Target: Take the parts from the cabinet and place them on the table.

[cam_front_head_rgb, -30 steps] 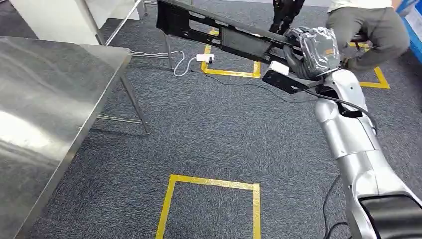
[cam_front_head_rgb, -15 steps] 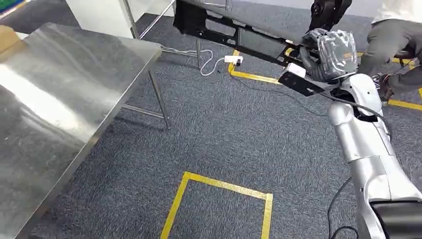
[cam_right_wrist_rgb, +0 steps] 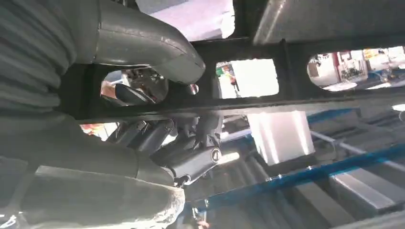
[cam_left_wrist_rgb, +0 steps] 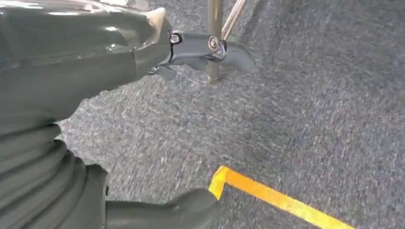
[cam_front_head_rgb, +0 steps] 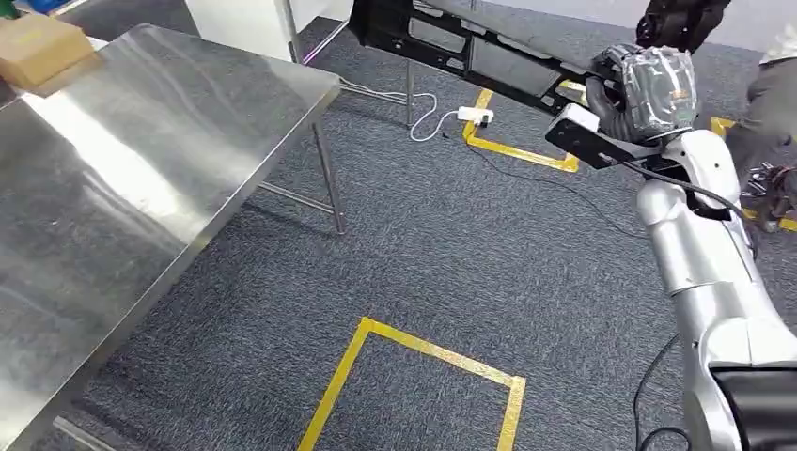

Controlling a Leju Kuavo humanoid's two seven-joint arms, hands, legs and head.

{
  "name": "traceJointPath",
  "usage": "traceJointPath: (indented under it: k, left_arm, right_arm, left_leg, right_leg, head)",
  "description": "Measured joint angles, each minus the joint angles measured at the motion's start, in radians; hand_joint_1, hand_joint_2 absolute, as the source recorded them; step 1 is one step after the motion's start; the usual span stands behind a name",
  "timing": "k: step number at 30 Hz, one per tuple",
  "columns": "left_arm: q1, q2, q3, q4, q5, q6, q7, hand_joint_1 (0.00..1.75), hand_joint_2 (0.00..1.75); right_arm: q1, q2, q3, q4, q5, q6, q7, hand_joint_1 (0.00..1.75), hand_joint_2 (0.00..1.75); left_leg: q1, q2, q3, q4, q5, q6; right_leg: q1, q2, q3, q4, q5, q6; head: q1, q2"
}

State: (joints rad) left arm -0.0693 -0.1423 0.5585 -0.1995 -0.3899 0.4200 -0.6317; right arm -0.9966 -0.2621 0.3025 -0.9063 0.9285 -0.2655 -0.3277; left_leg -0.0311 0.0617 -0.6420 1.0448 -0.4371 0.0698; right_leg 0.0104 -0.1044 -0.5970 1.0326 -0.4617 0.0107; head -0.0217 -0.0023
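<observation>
A long black plastic part (cam_front_head_rgb: 461,42) with cut-out openings hangs above the carpet at the top of the head view. My right hand (cam_front_head_rgb: 644,89) grips its near end, arm raised. In the right wrist view the thumb (cam_right_wrist_rgb: 143,38) and fingers (cam_right_wrist_rgb: 186,160) wrap the black part (cam_right_wrist_rgb: 305,100). The steel table (cam_front_head_rgb: 141,178) stands to the left, its corner well short of the part. My left hand (cam_left_wrist_rgb: 95,95) hangs over the carpet with fingers apart, holding nothing.
A cardboard box (cam_front_head_rgb: 42,47) sits on the table's far corner. Yellow tape (cam_front_head_rgb: 423,357) marks a square on the grey carpet. A white power strip (cam_front_head_rgb: 473,115) and cable lie near the table leg (cam_front_head_rgb: 327,183). A person (cam_front_head_rgb: 771,103) crouches at the right edge.
The whole view has swung left: the table takes up more of the frame and the box has come into view. My right hand still holds the black part.
</observation>
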Motion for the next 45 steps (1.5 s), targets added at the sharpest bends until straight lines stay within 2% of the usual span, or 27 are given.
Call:
traceJointPath:
  k: [2, 4, 5, 7, 8, 9, 11, 12, 13, 14, 17, 20, 23, 24, 26, 27, 28, 29, 32, 33, 35, 37, 39, 42, 43, 44, 45]
  left_arm:
    - [0.003, 0.000, 0.001, 0.000, 0.000, 0.000, 0.000, 0.00, 1.75]
    - [0.001, -0.001, 0.002, 0.000, 0.000, 0.001, -0.003, 0.00, 1.75]
    - [-0.002, -0.001, 0.002, 0.000, -0.001, 0.002, -0.003, 0.00, 1.75]
    - [-0.001, -0.003, 0.005, 0.000, -0.003, 0.003, -0.002, 0.00, 1.75]
    - [0.001, -0.005, 0.006, 0.000, -0.004, 0.003, 0.000, 0.00, 1.75]
    - [0.002, -0.006, 0.008, 0.000, -0.004, 0.003, 0.001, 0.00, 1.75]
    - [0.002, -0.007, 0.009, 0.000, -0.004, 0.003, 0.001, 0.00, 1.75]
    - [0.002, -0.006, 0.010, 0.000, -0.005, 0.003, 0.001, 0.00, 1.75]
    - [0.001, -0.005, 0.010, 0.000, -0.006, 0.004, 0.002, 0.00, 1.75]
    - [0.001, -0.005, 0.011, 0.000, -0.006, 0.005, 0.002, 0.00, 1.75]
    - [0.010, -0.004, 0.015, 0.000, -0.006, 0.006, 0.002, 0.00, 1.75]
    - [0.010, -0.004, 0.016, 0.000, -0.005, 0.006, 0.002, 0.00, 1.75]
    - [0.006, -0.002, 0.022, 0.000, -0.005, 0.006, 0.002, 0.00, 1.75]
    - [0.007, -0.002, 0.024, 0.000, -0.004, 0.006, 0.002, 0.00, 1.75]
    - [0.007, 0.001, 0.027, 0.000, 0.000, 0.006, 0.002, 0.00, 1.75]
    - [0.006, 0.003, 0.029, 0.000, 0.000, 0.006, 0.002, 0.00, 1.75]
    - [0.003, 0.009, 0.031, -0.001, 0.000, 0.007, 0.002, 0.00, 1.75]
    - [-0.002, 0.008, 0.032, -0.001, -0.001, 0.007, 0.002, 0.00, 1.75]
    - [0.000, 0.010, 0.034, -0.002, -0.005, 0.010, 0.005, 0.00, 1.75]
    - [0.001, 0.010, 0.034, -0.002, -0.005, 0.010, 0.006, 0.00, 1.75]
    - [0.000, 0.010, 0.035, -0.002, -0.005, 0.012, 0.007, 0.00, 1.75]
    - [-0.003, 0.010, 0.040, -0.002, -0.005, 0.012, 0.007, 0.00, 1.75]
    - [-0.001, 0.009, 0.041, -0.002, -0.005, 0.012, 0.007, 0.00, 1.75]
    - [0.001, 0.008, 0.042, -0.002, -0.003, 0.012, 0.010, 0.00, 1.75]
    - [0.001, 0.008, 0.042, -0.002, -0.003, 0.012, 0.011, 0.00, 1.75]
    - [-0.001, 0.009, 0.043, -0.002, -0.003, 0.012, 0.012, 0.00, 1.75]
    - [0.000, 0.009, 0.043, -0.002, -0.004, 0.013, 0.012, 0.00, 1.75]
  right_arm:
    - [-0.009, 0.005, 0.000, 0.025, 0.001, -0.009, -0.005, 1.75, 1.75]
    - [-0.035, 0.003, -0.002, 0.064, -0.005, -0.021, -0.013, 1.75, 1.75]
    - [-0.048, 0.000, -0.007, 0.089, -0.010, -0.026, -0.014, 1.75, 1.75]
    - [-0.056, -0.008, -0.013, 0.126, -0.015, -0.027, -0.014, 1.75, 1.75]
    - [-0.056, -0.008, -0.016, 0.142, -0.015, -0.028, -0.014, 1.75, 1.75]
    - [-0.060, -0.008, -0.018, 0.161, -0.015, -0.029, -0.015, 1.75, 1.75]
    - [-0.077, -0.008, -0.022, 0.194, -0.013, -0.030, -0.016, 1.75, 1.75]
    - [-0.089, -0.008, -0.023, 0.206, -0.011, -0.034, -0.018, 1.75, 1.75]
    - [-0.102, -0.006, -0.023, 0.222, -0.011, -0.043, -0.018, 1.75, 1.75]
    - [-0.110, -0.004, -0.023, 0.235, -0.010, -0.047, -0.018, 1.75, 1.75]
    - [-0.114, 0.011, -0.023, 0.262, -0.005, -0.050, -0.016, 1.75, 1.75]
    - [-0.126, 0.028, -0.022, 0.283, 0.013, -0.062, -0.016, 1.75, 1.75]
    - [-0.130, 0.060, -0.017, 0.321, 0.047, -0.083, -0.010, 1.75, 1.75]
    - [-0.127, 0.077, -0.011, 0.331, 0.056, -0.086, -0.007, 1.75, 1.75]
    - [-0.123, 0.114, 0.001, 0.347, 0.073, -0.098, -0.005, 1.75, 1.75]
    - [-0.123, 0.133, 0.006, 0.352, 0.080, -0.101, -0.001, 1.75, 1.75]
    - [-0.123, 0.148, 0.010, 0.358, 0.087, -0.105, 0.004, 1.75, 1.75]
    - [-0.124, 0.160, 0.014, 0.363, 0.092, -0.110, 0.007, 1.75, 1.75]
    - [-0.120, 0.203, 0.030, 0.381, 0.110, -0.112, 0.019, 1.75, 1.75]
    - [-0.119, 0.215, 0.033, 0.383, 0.113, -0.112, 0.020, 1.75, 1.75]
    - [-0.120, 0.224, 0.039, 0.390, 0.117, -0.111, 0.022, 1.75, 1.75]
    - [-0.116, 0.229, 0.042, 0.401, 0.121, -0.109, 0.024, 1.75, 1.75]
    - [-0.108, 0.235, 0.047, 0.411, 0.125, -0.106, 0.025, 1.75, 1.75]
    - [-0.110, 0.244, 0.051, 0.417, 0.129, -0.104, 0.028, 1.75, 1.75]
    - [-0.111, 0.244, 0.052, 0.419, 0.130, -0.104, 0.028, 1.75, 1.75]
    - [-0.114, 0.248, 0.053, 0.421, 0.131, -0.104, 0.029, 1.75, 1.75]
    - [-0.114, 0.247, 0.053, 0.423, 0.133, -0.105, 0.032, 1.75, 1.75]
  left_leg:
    - [0.005, -0.021, 0.010, -0.020, 0.012, 0.006]
    - [0.017, -0.040, 0.018, -0.037, 0.027, 0.011]
    - [0.019, -0.054, 0.015, -0.037, 0.029, 0.012]
    - [0.024, -0.081, 0.015, -0.037, 0.030, 0.010]
    - [0.026, -0.095, 0.015, -0.036, 0.031, 0.008]
    - [0.030, -0.108, 0.015, -0.035, 0.032, 0.006]
    - [0.038, -0.134, 0.015, -0.030, 0.031, -0.004]
    - [0.041, -0.146, 0.012, -0.024, 0.028, -0.013]
    - [0.035, -0.156, 0.002, -0.016, 0.027, -0.024]
    - [0.038, -0.164, -0.005, -0.013, 0.030, -0.030]
    - [0.043, -0.188, -0.014, -0.020, 0.039, -0.045]
    - [0.042, -0.092, -0.059, 0.085, -0.031, -0.060]
    - [0.043, -0.070, -0.156, 0.286, -0.105, -0.062]
    - [0.043, -0.070, -0.154, 0.281, -0.092, -0.059]
    - [0.037, -0.063, -0.082, 0.143, -0.015, -0.042]
    - [0.029, -0.042, -0.035, 0.055, 0.023, -0.029]
    - [0.015, 0.009, -0.006, -0.001, 0.022, -0.014]
    - [0.005, 0.016, -0.002, -0.013, 0.018, -0.014]
    - [0.003, -0.022, -0.008, -0.017, 0.022, -0.009]
    - [0.014, -0.031, 0.004, -0.034, 0.033, -0.004]
    - [0.020, -0.051, 0.008, -0.045, 0.043, -0.001]
    - [0.022, -0.077, 0.006, -0.045, 0.043, 0.000]
    - [0.023, -0.106, 0.006, -0.044, 0.044, -0.001]
    - [0.030, -0.147, 0.005, -0.031, 0.041, -0.009]
    - [0.031, -0.158, 0.000, -0.024, 0.036, -0.016]
    - [0.026, -0.167, -0.010, -0.017, 0.035, -0.023]
    - [0.030, -0.174, -0.015, -0.016, 0.039, -0.028]
  right_leg:
    - [0.011, -0.018, 0.006, -0.002, -0.003, 0.003]
    - [-0.004, 0.063, -0.029, 0.063, -0.042, 0.005]
    - [-0.009, 0.084, -0.061, 0.137, -0.072, 0.002]
    - [-0.014, 0.097, -0.123, 0.275, -0.114, 0.010]
    - [-0.018, 0.097, -0.135, 0.296, -0.114, 0.018]
    - [-0.024, 0.098, -0.126, 0.270, -0.095, 0.030]
    - [-0.040, 0.105, -0.054, 0.111, -0.022, 0.061]
    - [-0.052, 0.130, -0.012, 0.019, 0.012, 0.076]
    - [-0.051, 0.163, 0.006, 0.003, 0.001, 0.075]
    - [-0.048, 0.150, -0.001, 0.000, 0.005, 0.060]
    - [-0.043, 0.124, -0.001, 0.000, 0.010, 0.041]
    - [-0.045, 0.105, -0.001, -0.003, 0.012, 0.022]
    - [-0.033, 0.076, -0.001, -0.002, 0.010, 0.014]
    - [-0.031, 0.069, 0.000, -0.002, 0.009, 0.012]
    - [-0.024, 0.054, 0.003, -0.002, 0.006, 0.008]
    - [-0.020, 0.046, 0.007, -0.003, 0.005, 0.006]
    - [-0.020, 0.039, 0.008, -0.003, 0.003, 0.005]
    - [-0.007, 0.028, 0.004, -0.002, 0.003, 0.005]
    - [-0.009, -0.008, 0.009, -0.007, 0.000, 0.009]
    - [0.000, -0.004, 0.007, -0.004, -0.007, 0.014]
    - [-0.011, 0.074, -0.028, 0.070, -0.043, 0.013]
    - [-0.017, 0.093, -0.101, 0.223, -0.098, 0.009]
    - [-0.021, 0.097, -0.139, 0.291, -0.109, 0.021]
    - [-0.035, 0.114, -0.044, 0.082, -0.008, 0.060]
    - [-0.044, 0.152, -0.014, 0.010, 0.009, 0.065]
    - [-0.038, 0.167, 0.003, 0.005, 0.002, 0.056]
    - [-0.038, 0.150, -0.002, 0.003, 0.007, 0.045]
  head:
    - [0.000, 0.000]
    - [-0.003, 0.000]
    - [0.001, 0.000]
    - [0.001, 0.000]
    - [0.000, 0.000]
    - [0.001, 0.000]
    - [0.001, 0.000]
    - [0.002, 0.000]
    - [0.002, 0.000]
    - [-0.001, 0.000]
    - [-0.001, 0.000]
    - [-0.013, 0.000]
    - [-0.013, 0.000]
    - [-0.013, 0.000]
    - [-0.013, 0.000]
    - [-0.014, 0.000]
    - [-0.011, 0.000]
    - [-0.013, 0.000]
    - [-0.014, 0.000]
    - [-0.011, 0.000]
    - [-0.013, 0.000]
    - [-0.011, 0.000]
    - [-0.011, 0.000]
    - [-0.011, 0.000]
    - [-0.010, 0.000]
    - [-0.011, 0.000]
    - [-0.012, 0.000]
